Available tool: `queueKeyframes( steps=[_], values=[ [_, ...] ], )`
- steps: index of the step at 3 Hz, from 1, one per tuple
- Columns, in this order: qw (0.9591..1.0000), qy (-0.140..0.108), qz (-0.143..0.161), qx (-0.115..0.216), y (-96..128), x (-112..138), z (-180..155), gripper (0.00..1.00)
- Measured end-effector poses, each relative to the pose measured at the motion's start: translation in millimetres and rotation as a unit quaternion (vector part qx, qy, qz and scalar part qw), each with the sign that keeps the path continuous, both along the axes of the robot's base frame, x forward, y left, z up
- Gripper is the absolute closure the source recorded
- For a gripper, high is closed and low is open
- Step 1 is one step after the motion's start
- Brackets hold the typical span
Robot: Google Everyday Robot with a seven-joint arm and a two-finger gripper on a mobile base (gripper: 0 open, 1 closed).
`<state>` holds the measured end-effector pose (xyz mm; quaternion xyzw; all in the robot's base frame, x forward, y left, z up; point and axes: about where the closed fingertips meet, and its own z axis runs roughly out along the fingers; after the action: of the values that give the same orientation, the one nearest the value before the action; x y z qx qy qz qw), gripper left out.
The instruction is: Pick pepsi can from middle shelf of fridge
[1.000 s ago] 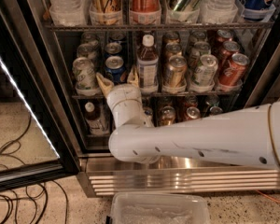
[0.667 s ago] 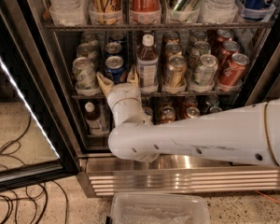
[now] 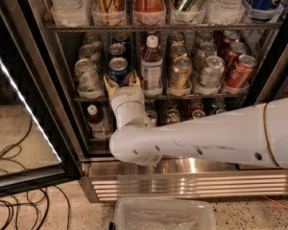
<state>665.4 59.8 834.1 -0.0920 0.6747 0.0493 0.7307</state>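
- Jaws stand spread: the gripper [image 3: 121,82] has its 2 tan fingers [image 3: 108,84] apart at the front rail of the middle shelf [image 3: 197,97], 1 to each side of the lower part of the pepsi can [image 3: 118,69].
- We cannot tell whether the pads touch the can yet, and nothing looks pinched.
- Against the views from 1 second and 0.7 seconds ago, almost nothing has moved but the fingers, which have come closer together. The wrist, the white arm [image 3: 206,138] and the can sit where they sat (any creep forward is too slight for us to call).
- The pepsi can stands upright in the front row of the fridge [image 3: 182,183], 2nd from the left. It is between the pale green-white can [image 3: 86,74] and the brown bottle [image 3: 151,63], with another can just behind it.
- We read this stillness as the end of the approach: the gripper is lined up and the closing step is under way, with the can not yet lifted.
- The next move, in our judgement, calls for a square squeeze low on the can, then a small lift before drawing back.
- Both neighbours are near, so a skewed pull could knock the pale green-white can or the bottle.
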Motion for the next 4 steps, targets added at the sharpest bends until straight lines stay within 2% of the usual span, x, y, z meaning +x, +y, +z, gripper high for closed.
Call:
queueKeyframes(
  steps=[2,3,4],
  values=[
    [1.0,0.0,0.0,0.0,0.0,0.0,0.2,0.92],
    [1.0,-0.009,-0.003,-0.001,-1.7,-0.7,7.6,1.0],
    [0.9994,-0.034,-0.012,0.0,-9.7,-2.1,26.1,1.0]
  ],
)
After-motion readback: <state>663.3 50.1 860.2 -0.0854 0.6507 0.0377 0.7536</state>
